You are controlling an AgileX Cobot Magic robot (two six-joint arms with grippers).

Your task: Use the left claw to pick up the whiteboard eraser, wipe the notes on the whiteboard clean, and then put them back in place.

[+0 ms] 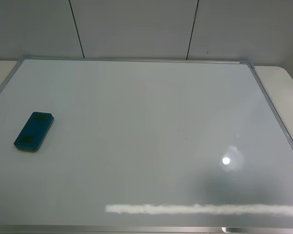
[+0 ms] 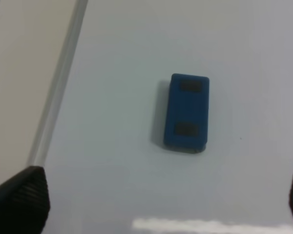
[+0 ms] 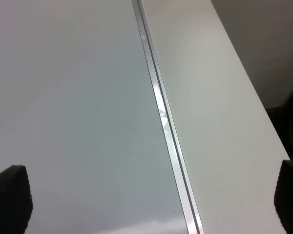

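The teal-blue whiteboard eraser [image 1: 34, 131] lies flat on the left part of the whiteboard [image 1: 151, 107]. In the left wrist view the eraser [image 2: 187, 113] lies ahead of my left gripper [image 2: 158, 204]. The gripper's black fingertips [image 2: 20, 200] stand wide apart, clear of the eraser and holding nothing. My right gripper [image 3: 150, 200] is open and empty over the board's right frame edge [image 3: 163, 122]. No black scribble of notes shows on the board. Neither arm shows in the exterior high view.
The board's silver frame [image 1: 278, 114] borders a white tabletop [image 1: 285, 83] on the right and on the left [image 2: 24, 73]. A white glare streak [image 1: 200, 209] and a bright light spot [image 1: 226, 160] lie on the board's near part. A panelled wall [image 1: 136, 27] stands behind.
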